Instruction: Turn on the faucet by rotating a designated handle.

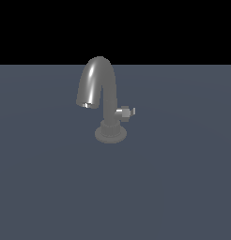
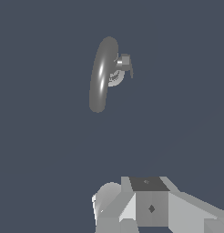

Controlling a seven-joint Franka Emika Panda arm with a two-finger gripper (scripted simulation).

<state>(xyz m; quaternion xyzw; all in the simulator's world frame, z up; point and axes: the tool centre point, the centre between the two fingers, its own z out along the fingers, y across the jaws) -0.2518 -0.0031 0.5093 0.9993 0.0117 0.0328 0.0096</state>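
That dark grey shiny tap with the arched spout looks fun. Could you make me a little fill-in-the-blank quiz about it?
1. The dark grey glossy metal faucet stands on a round ribbed ____.
2. The small silver-grey handle sticks out toward the exterior view's ____.
3. The arched spout's opening points ____.
4. The gripper is ____ the handle, not touching it.

Missing words: base; right; downward; away from
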